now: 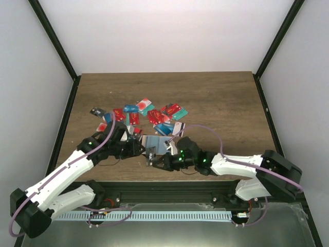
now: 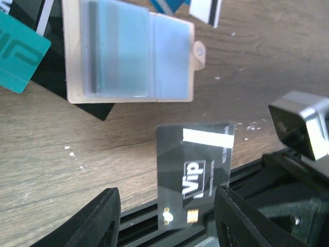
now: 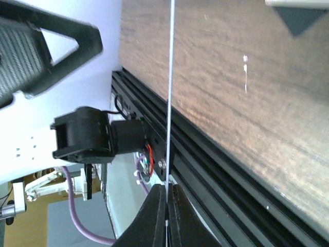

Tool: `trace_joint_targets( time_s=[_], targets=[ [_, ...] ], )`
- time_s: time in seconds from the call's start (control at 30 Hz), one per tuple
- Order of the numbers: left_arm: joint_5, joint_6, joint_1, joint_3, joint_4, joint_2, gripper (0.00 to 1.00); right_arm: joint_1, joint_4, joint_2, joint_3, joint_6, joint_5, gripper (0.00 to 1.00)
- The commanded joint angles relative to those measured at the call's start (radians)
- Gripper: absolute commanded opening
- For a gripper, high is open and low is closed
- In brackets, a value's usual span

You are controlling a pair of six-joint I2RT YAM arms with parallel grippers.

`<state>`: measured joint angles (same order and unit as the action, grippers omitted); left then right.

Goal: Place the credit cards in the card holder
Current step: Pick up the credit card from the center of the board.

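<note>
The tan card holder lies open on the wood table, its clear pockets facing up; from above the card holder sits just behind both grippers. A black VIP credit card stands on edge over the table. My right gripper is shut on it, and the card shows there as a thin line. My left gripper is open, with a finger on either side of that card and a clear gap on the left. More credit cards, red, teal, blue and black, lie scattered behind the holder.
A black aluminium rail runs along the near table edge under the grippers. A teal card and a dark card lie left of the holder. Black frame posts and white walls bound the table.
</note>
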<state>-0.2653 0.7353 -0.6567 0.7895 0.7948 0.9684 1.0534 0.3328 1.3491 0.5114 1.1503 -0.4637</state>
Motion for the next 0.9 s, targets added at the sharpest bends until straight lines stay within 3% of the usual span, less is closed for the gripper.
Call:
trace_joint_targets(
  time_s=[0.0,0.27,0.63,0.7,0.83,0.87],
  targets=[
    [-0.079,0.026,0.022,0.011,-0.084,-0.064,0.53,-0.115,-0.081,-0.071,0.051,-0.127,-0.157,0.01],
    [-0.253,0.141,0.030,-0.093,-0.426,-0.129,0.54,-0.278,-0.045,-0.113,0.105,-0.196,-0.436,0.01],
    [-0.335,0.187,0.038,-0.099,-0.598,-0.106,0.44,-0.380,0.132,-0.183,0.120,-0.062,-0.603,0.01],
    [-0.363,0.204,0.037,-0.114,-0.660,-0.107,0.37,-0.381,0.154,-0.184,0.126,-0.044,-0.619,0.01],
    [-0.374,0.221,0.038,-0.129,-0.715,-0.100,0.05,-0.381,0.183,-0.173,0.145,-0.019,-0.638,0.01],
    [-0.372,0.222,0.038,-0.128,-0.726,-0.100,0.04,-0.383,0.180,-0.169,0.154,-0.020,-0.640,0.01]
  ],
)
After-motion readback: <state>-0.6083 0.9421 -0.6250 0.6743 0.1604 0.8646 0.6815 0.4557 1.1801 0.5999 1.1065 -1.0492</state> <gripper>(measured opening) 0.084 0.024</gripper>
